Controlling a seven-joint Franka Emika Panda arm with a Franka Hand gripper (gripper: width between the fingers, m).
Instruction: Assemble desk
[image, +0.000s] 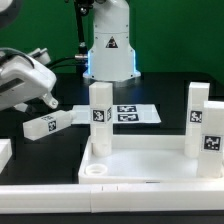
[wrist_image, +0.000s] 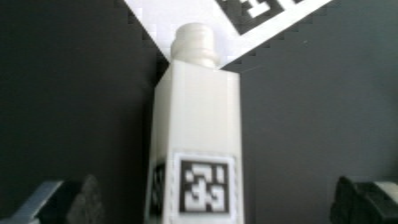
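While loose leg (image: 46, 124) lies flat at exterior frame's left, gripper (wrist_image: 217, 203) hovers over it, jaws apart, nothing held; centre fingers on post, then close squarely.

Open claw (image: 50, 98) above loose leg (image: 47, 123) (three legs upright in tabletop (image: 150, 165))

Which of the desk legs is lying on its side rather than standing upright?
The leg lying flat on the black table at the exterior view's left, below the gripper. The other three legs stand upright on the tabletop.
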